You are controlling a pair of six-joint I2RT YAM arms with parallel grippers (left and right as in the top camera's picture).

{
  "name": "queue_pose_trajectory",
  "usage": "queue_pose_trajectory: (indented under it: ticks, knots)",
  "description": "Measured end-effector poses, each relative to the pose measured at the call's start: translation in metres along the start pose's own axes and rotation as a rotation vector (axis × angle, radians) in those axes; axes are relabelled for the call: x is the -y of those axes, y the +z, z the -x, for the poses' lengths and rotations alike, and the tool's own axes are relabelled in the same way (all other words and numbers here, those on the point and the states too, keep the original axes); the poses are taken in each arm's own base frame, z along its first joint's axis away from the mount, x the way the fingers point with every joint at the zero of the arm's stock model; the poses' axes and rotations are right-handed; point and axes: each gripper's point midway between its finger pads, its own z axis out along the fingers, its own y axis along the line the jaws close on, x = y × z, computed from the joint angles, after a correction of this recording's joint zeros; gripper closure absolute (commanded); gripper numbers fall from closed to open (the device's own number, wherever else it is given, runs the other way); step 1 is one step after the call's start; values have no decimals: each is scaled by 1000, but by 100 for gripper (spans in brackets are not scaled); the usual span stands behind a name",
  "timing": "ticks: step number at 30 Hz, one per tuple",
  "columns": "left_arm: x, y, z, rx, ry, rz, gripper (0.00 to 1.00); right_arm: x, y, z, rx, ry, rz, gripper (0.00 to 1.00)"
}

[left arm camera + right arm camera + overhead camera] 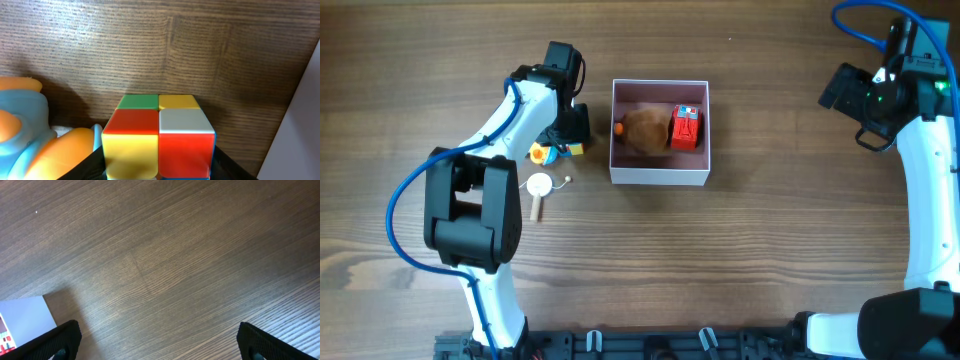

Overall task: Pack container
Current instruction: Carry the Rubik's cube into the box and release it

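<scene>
The container (660, 176) is a square white box with a pink inside, at the table's middle. In it lie a brown plush toy (642, 130) and a red toy (686, 128). My left gripper (572, 135) is just left of the container, its fingers (159, 172) shut on the sides of a small multicoloured cube (159, 137); the cube (576, 148) rests on the table. The container's white wall (302, 125) shows at the right of the left wrist view. My right gripper (845, 95) is open and empty (160, 342) over bare wood at the far right.
A blue and orange toy (542, 153) lies right beside the cube, on its left (25, 135). A white round piece with a wooden handle (538, 188) lies in front of it. The container's corner (25, 322) shows in the right wrist view.
</scene>
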Motion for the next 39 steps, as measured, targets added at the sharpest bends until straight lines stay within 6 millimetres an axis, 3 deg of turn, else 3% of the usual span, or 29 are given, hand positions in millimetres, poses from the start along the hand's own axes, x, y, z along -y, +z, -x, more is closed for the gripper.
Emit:
queue_pose_trajectory:
  ticks: [4, 7, 10, 17, 21, 24, 28, 32, 34, 39]
  knots:
    - [-2, -3, -4, -22, 1, 7, 53, 0, 0, 0, 0, 0, 0, 0]
    - [-3, -10, -7, -45, 1, 15, 62, 0, 0, 0, 0, 0, 0, 0]
    - [-1, -30, -1, -44, 0, 14, 68, 0, 0, 0, 0, 0, 0, 0]
    - [12, -109, 10, 74, 22, -32, 67, 0, 0, 0, 0, 0, 0, 0]
    - [42, -157, 1, 180, 95, -91, 65, 0, 0, 0, 1, 0, 0, 0]
    - [71, -180, -14, 221, 152, -134, 57, 0, 0, 0, 1, 0, 0, 0]
    - [115, -188, -33, 247, 219, -187, 53, 0, 0, 0, 1, 0, 0, 0]
    - [160, -190, -42, 287, 265, -254, 61, 0, 0, 0, 1, 0, 0, 0]
    - [178, -183, -47, 282, 270, -270, 62, 0, 0, 0, 1, 0, 0, 0]
    - [200, -146, -59, 215, 274, -246, 64, 0, 0, 0, 1, 0, 1, 0]
